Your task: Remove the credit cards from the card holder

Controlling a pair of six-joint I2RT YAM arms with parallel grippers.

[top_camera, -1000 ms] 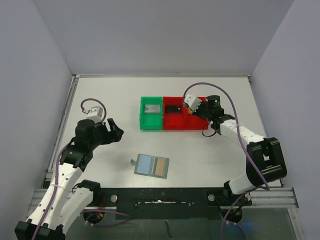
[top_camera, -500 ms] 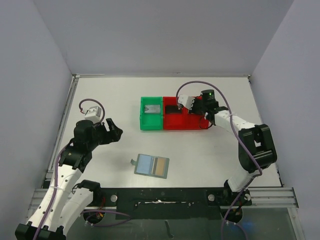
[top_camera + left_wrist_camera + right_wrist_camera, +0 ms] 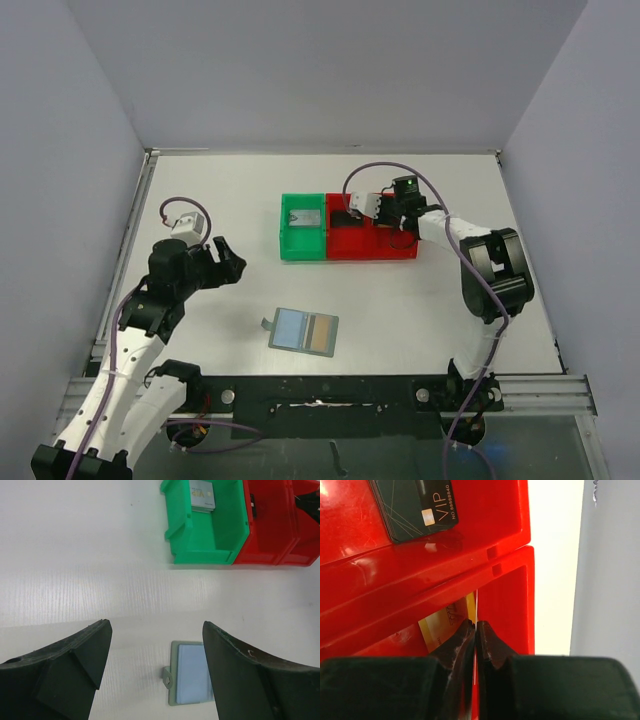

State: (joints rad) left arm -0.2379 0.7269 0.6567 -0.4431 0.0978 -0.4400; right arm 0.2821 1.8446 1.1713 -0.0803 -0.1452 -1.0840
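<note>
Left gripper (image 3: pixel 231 258): hanging with jaws spread wide above the table (image 3: pixel 420 300), holding nothing
Right gripper (image 3: pixel 476 626): pressing its jaws together over the red bin (image 3: pixel 505 525); whether anything is pinched is unclear
Card holder (image 3: pixel 304 331): lying unfolded flat on the table, a tan credit card (image 3: pixel 320 334) showing in one panel
Gold credit card (image 3: pixel 442 625): resting in the red bin beside the right fingertips

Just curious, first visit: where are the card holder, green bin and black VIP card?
card holder (image 3: pixel 293 328), top view, its blue left panel.
green bin (image 3: pixel 205 556), left wrist view, its near wall.
black VIP card (image 3: pixel 412 505), right wrist view, its face.
</note>
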